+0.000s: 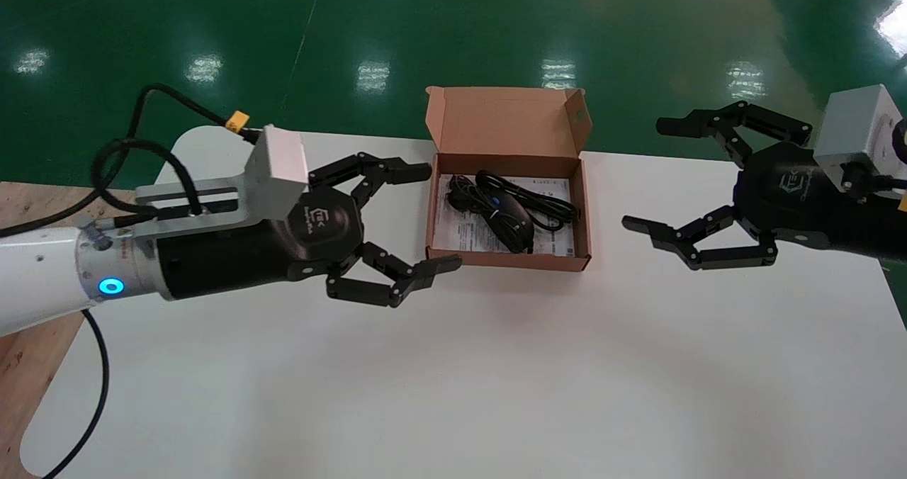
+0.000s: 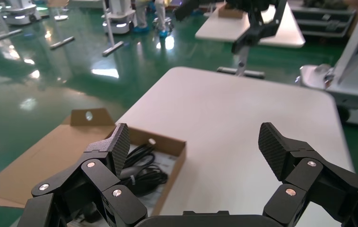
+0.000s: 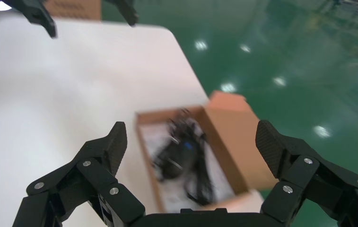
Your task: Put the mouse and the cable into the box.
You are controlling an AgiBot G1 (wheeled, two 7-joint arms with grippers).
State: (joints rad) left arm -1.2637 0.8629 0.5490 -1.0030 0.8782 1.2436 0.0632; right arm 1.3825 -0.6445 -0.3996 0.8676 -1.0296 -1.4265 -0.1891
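Now mouse point(image 1: 511, 225), cable point(image 1: 549, 208) in box point(image 1: 509, 261), left gripper point(image 1: 439, 217), right gripper point(image 1: 645, 174) flanking

Head view: set above the work and aimed forward and down. Part of the table point(image 1: 453, 380) is taken in from a moderate distance, with the box point(image 1: 506, 121) near its far edge, the left gripper point(image 1: 439, 217) at the box's left wall and the right gripper point(image 1: 645, 174) apart on its right.
Left wrist view: set just behind the left gripper point(image 2: 193, 142), whose spread fingers fill the foreground. It is aimed across the table point(image 2: 243, 118) toward the robot's right, with the box point(image 2: 174, 170) close by.
Right wrist view: set just behind the right gripper point(image 3: 188, 142), fingers likewise spread. It is aimed toward the robot's left, down at the box point(image 3: 240, 156) and table point(image 3: 49, 94).
Shared: the box is covered by all three views, and the opposite gripper is caught far off in each wrist view.
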